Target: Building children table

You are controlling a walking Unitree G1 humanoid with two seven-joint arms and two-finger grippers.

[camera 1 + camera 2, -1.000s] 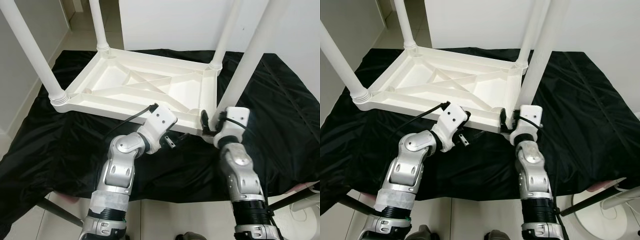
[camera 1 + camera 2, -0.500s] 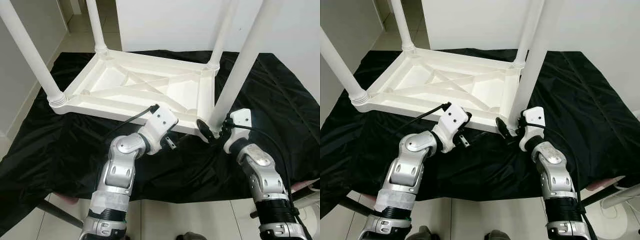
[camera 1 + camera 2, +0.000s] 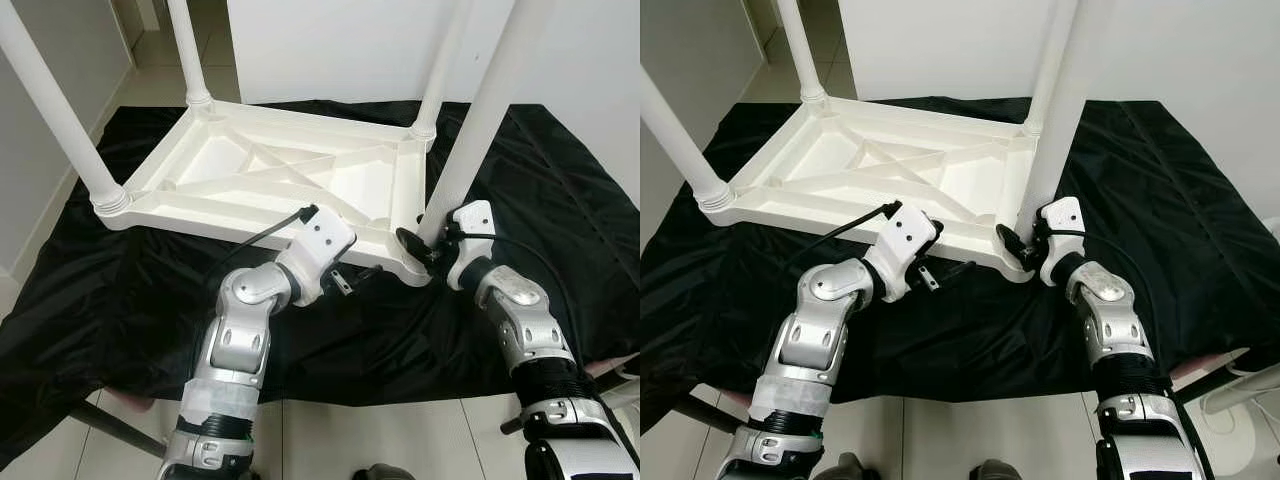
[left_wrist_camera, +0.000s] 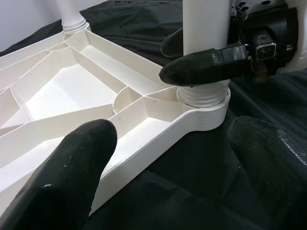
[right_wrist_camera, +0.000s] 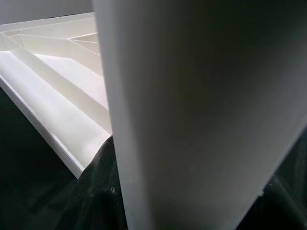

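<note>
A white plastic children's table (image 3: pixel 270 175) lies upside down on a black cloth (image 3: pixel 150 290). Its legs stand upright at the corners. My right gripper (image 3: pixel 418 243) is shut on the near right leg (image 3: pixel 478 125) just above its ribbed base, which sits in the corner socket (image 4: pixel 204 103). In the left wrist view its black fingers (image 4: pixel 206 64) wrap that leg. My left gripper (image 4: pixel 168 167) is open and low at the table's near rim, one finger over the ribbed underside and one over the cloth. The leg (image 5: pixel 192 115) blocks most of the right wrist view.
The cloth covers the worktop all around the table. A white wall (image 3: pixel 330 45) stands behind, a grey wall (image 3: pixel 40 180) at the left, with tiled floor (image 3: pixel 150 75) between them. Dark stand legs (image 3: pixel 115 425) cross the near floor at the lower left.
My right forearm has swung out to the right while its gripper stayed on the leg's base. The leg now stands nearer the table's corner. The left arm has hardly moved.
</note>
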